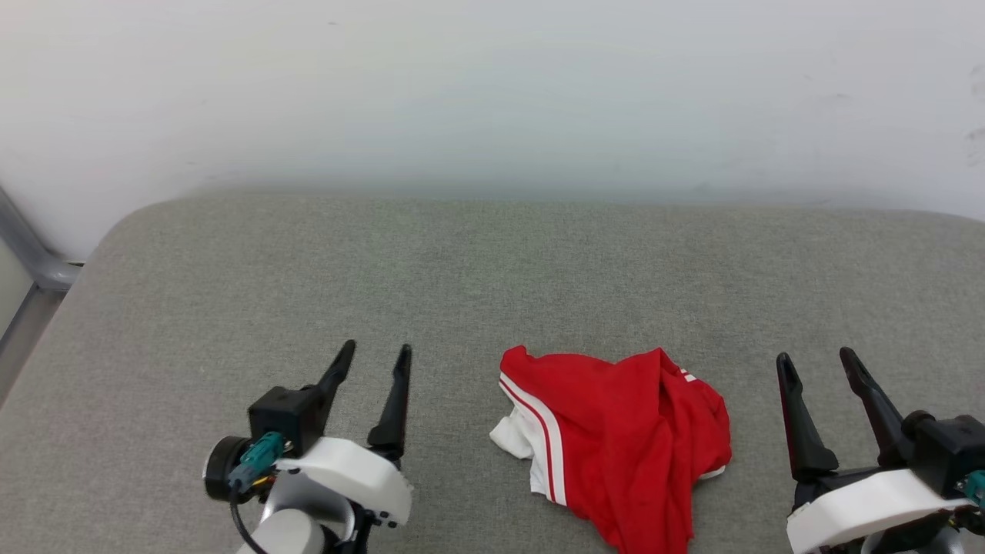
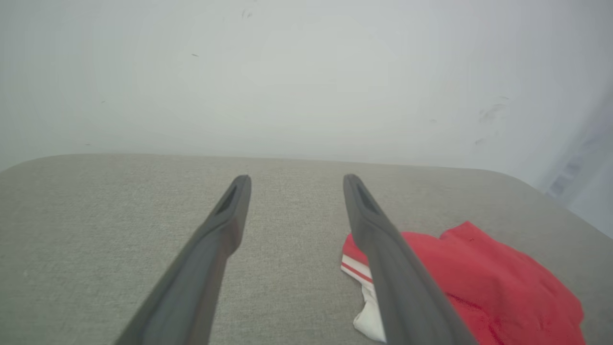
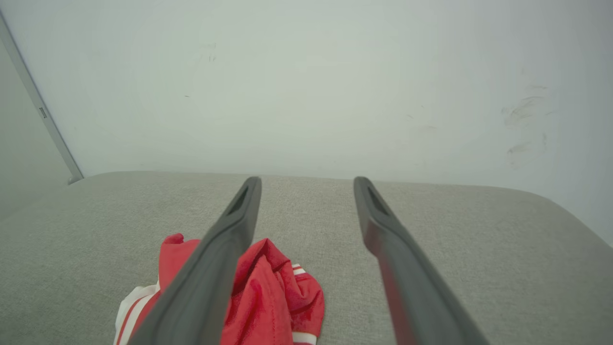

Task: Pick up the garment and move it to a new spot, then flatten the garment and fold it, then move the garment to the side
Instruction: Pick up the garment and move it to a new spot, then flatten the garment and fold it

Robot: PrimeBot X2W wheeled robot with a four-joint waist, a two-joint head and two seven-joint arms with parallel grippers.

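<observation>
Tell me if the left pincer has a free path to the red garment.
Probably yes: the left pincer stands open beside the garment, with just grey cushion between them.

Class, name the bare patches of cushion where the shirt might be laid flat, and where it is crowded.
Free: the wide stretch of cushion between shirt and wall, and the part left of the left gripper. Crowded: the near edge, shirt between left gripper and right gripper.
</observation>
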